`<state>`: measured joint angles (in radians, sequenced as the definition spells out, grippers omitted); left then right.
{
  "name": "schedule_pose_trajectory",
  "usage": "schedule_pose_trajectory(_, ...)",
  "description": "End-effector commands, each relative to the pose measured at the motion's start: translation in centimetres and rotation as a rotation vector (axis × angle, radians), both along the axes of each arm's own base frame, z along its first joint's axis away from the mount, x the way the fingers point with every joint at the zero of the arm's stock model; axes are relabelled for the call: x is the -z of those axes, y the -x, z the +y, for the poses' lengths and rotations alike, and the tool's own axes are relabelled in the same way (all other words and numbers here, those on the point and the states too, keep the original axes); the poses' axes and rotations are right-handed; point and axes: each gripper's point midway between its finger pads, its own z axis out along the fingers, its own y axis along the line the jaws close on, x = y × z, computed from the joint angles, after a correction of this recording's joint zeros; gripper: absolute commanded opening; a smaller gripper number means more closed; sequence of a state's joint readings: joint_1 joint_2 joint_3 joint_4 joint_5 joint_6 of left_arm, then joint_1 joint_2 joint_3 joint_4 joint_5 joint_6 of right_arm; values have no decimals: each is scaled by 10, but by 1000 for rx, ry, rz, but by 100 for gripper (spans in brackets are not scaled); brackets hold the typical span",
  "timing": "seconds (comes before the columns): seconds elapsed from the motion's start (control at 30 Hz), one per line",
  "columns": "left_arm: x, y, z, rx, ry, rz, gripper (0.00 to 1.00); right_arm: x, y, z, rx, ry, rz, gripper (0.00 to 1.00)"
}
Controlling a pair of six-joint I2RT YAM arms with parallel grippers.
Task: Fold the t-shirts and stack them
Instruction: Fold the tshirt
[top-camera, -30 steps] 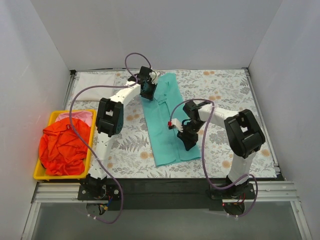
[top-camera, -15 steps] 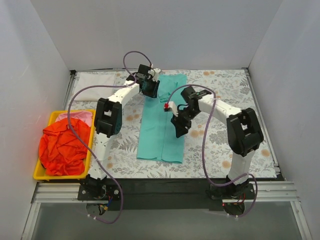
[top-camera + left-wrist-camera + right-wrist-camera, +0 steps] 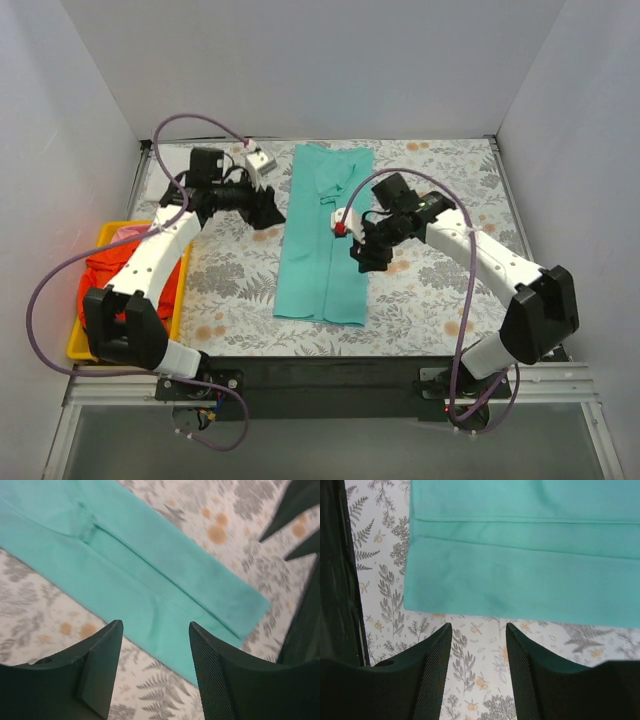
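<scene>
The teal-green t-shirt [image 3: 325, 240] lies flat in the middle of the table, folded lengthwise into a long narrow strip. My left gripper [image 3: 270, 212] is open and empty just left of its far half; the left wrist view shows the strip [image 3: 150, 565] beyond the open fingers [image 3: 155, 627]. My right gripper [image 3: 362, 256] is open and empty at the strip's right edge; the right wrist view shows the shirt's edge [image 3: 520, 560] just beyond my fingers [image 3: 477, 627]. The orange-red t-shirt [image 3: 108, 285] and the pink one [image 3: 125, 232] lie crumpled in the tray. A white t-shirt [image 3: 165, 170] lies at the back left, mostly hidden by my left arm.
The yellow tray [image 3: 75, 345] stands at the left edge of the table. The grey floral tablecloth [image 3: 450, 300] covers the table. White walls close in the back and both sides.
The teal shirt went from a slanted strip to a straight one. Both grippers have come off it: the left swung back to the left, the right drew to the strip's right edge.
</scene>
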<state>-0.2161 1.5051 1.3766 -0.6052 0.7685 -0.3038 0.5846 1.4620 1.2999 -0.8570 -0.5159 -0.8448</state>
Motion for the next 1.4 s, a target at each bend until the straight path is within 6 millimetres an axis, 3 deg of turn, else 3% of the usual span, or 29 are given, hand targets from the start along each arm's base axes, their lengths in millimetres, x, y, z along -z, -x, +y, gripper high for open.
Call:
schedule_pose_trajectory(0.0,57,64,-4,179,-15,69,54,52,23,11,-34,106,101,52)
schedule_pose_trajectory(0.1,53,82,-1,191,-6,25,54,78,31,19,-39,147,91,49)
schedule_pose_trajectory(0.23,73,108,6,236,-32,-2,54,108,41,18,-42,203,105,48)
schedule_pose_trajectory(0.37,85,127,13,267,-62,-43,53,148,48,4,-41,304,108,47)
schedule_pose_trajectory(0.6,105,151,28,311,-148,-94,52,177,48,-23,-40,420,70,44)
schedule_pose_trajectory(0.7,113,164,33,349,-178,-115,52,179,52,-40,-55,455,36,40)
schedule_pose_trajectory(0.8,121,175,36,386,-196,-138,52,164,54,-45,-68,434,-3,40)
schedule_pose_trajectory(0.9,131,185,36,451,-224,-163,52,139,56,-37,-83,364,-22,43)
schedule_pose_trajectory(1.03,155,206,30,560,-265,-160,47,105,54,-23,-97,245,-95,60)
schedule_pose_trajectory(1.13,160,209,17,606,-259,-211,43,94,63,-22,-145,184,-126,61)
schedule_pose_trajectory(1.27,173,212,3,638,-264,-248,41,103,86,-20,-252,131,-144,59)
schedule_pose_trajectory(1.37,181,205,-4,652,-288,-312,41,122,96,-22,-291,150,-143,56)
